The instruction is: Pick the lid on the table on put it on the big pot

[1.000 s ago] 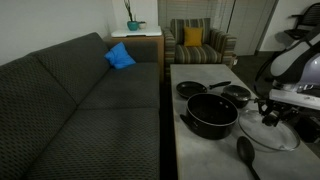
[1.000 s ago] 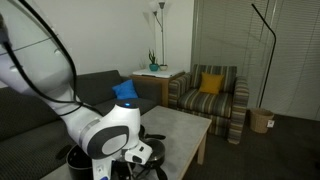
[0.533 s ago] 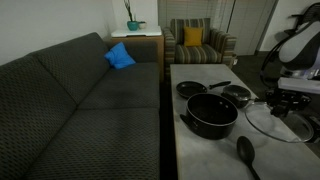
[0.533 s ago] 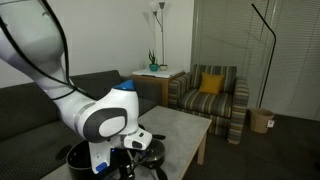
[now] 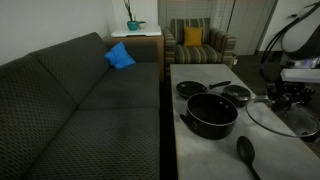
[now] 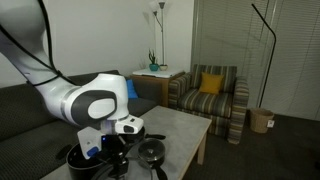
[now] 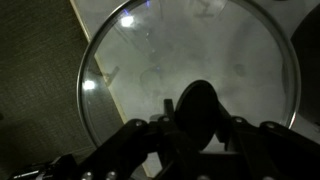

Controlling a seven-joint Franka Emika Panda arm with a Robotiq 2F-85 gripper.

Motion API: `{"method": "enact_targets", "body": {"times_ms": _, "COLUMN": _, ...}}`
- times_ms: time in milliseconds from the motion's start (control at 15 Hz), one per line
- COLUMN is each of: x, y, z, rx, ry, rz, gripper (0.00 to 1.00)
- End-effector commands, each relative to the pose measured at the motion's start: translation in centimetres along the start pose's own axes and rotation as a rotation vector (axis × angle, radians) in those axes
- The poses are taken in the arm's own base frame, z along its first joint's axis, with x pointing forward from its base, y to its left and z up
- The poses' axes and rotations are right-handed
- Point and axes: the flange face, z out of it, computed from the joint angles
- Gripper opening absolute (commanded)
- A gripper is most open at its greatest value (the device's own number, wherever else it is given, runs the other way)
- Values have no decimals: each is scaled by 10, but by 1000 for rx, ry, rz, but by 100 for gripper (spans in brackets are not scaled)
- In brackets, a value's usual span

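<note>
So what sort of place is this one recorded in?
Most likely a home living room: a long dark grey fabric sofa, a striped upholstered armchair and a tall white floor lamp.

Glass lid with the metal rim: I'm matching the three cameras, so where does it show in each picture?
In an exterior view: the round clear glass lid sits at the right edge, right of the big black pot.
In an exterior view: only partly visible, at the bottom of the frame under the white robot arm's gripper.
Wrist view: it fills most of the frame.
Shared landmark: the light grey stone-look table.
</note>
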Motion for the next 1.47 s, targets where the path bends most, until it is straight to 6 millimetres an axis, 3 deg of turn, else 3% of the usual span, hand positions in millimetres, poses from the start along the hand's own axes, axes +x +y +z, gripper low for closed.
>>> {"method": "enact_targets", "body": {"times_ms": 0, "x": -13, "y": -8, "z": -34, "rx": -8, "ry": 23, "rz": -66, "gripper": 14}}
{"method": "enact_targets", "body": {"times_ms": 333, "x": -28, "y": -39, "z": -57, "rx": 14, "ry": 43, "rz": -188, "gripper": 14}}
{"method": "enact_targets", "body": {"times_ms": 867, "x": -37, "y": -116, "z": -80, "rx": 74, "ry": 21, "rz": -477, "gripper": 14}}
{"method": "enact_targets", "body": {"times_ms": 933, "x": -40, "y": -106, "z": -67, "rx": 77, "ry": 35, "rz": -404, "gripper": 39}}
{"method": "enact_targets", "body": {"times_ms": 1200, "x": -42, "y": -118, "z": -74, "rx": 84, "ry": 31, "rz": -450, "gripper": 39}}
{"method": "enact_targets", "body": {"times_ms": 1267, "x": -41, "y": -118, "z": -73, "rx": 83, "ry": 30, "rz": -452, "gripper": 14}}
{"method": "enact_targets", "body": {"times_ms": 1400, "x": -43, "y": -113, "z": -62, "rx": 83, "ry": 12, "rz": -423, "gripper": 14}}
